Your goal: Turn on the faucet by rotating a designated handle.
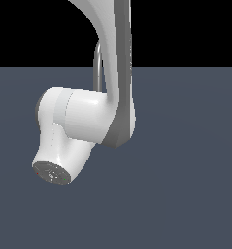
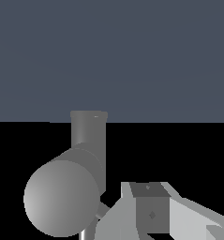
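Looming nearest in the exterior view, the white-and-grey robot arm fills the middle of the scene, smooth glossy shells bending down to a round dark-faced joint cap at the exterior view's lower left; it screens almost all of the faucet, of which only a thin grey curved sliver of spout shows beyond it, against the flat slate-blue floor and the black backdrop; in the wrist view the gripper shows as pale faceted blocks around a darker grey square piece, cut off by the edge of the picture, so whether the jaws are released or clenched cannot be told, and nothing is seen between them; just beside it, seemingly close, sits a matt grey metal cylinder with a rounded end facing the camera, its long axis running away from the lens, with a second, upright tube rising behind it; a thin pale stub between cylinder and gripper may be the handle, but that is too small to settle; by this reading the coming move is a short sideways reach toward that cylinder.
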`<state>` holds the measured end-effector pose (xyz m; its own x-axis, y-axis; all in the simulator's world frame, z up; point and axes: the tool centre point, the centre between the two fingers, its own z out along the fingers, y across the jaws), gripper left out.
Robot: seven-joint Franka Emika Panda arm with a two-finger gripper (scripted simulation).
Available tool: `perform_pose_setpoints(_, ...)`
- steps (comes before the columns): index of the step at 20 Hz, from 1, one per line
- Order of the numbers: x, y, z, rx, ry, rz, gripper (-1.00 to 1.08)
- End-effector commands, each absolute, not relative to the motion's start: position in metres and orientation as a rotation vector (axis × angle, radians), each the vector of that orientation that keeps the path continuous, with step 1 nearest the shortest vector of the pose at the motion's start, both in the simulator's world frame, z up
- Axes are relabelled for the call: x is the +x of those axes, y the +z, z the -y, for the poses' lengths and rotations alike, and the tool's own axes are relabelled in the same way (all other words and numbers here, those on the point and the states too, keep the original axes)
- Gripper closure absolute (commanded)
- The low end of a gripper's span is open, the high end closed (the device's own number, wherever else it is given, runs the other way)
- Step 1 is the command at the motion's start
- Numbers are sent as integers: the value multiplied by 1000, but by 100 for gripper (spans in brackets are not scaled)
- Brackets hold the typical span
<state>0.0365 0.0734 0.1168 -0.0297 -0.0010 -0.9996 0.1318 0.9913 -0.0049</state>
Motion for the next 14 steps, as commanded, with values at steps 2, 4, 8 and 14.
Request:
perform_pose_setpoints(2, 37, 146, -68, 106, -108, -1570, 108)
perform_pose_setpoints(4, 37, 150, -67, 106, -107, -1569, 108)
perform_pose_setpoints(8, 34, 135, -55, 106, -111, -1598, 108)
perform_pose_setpoints(14, 32, 155, -35, 106, -108, -1579, 108)
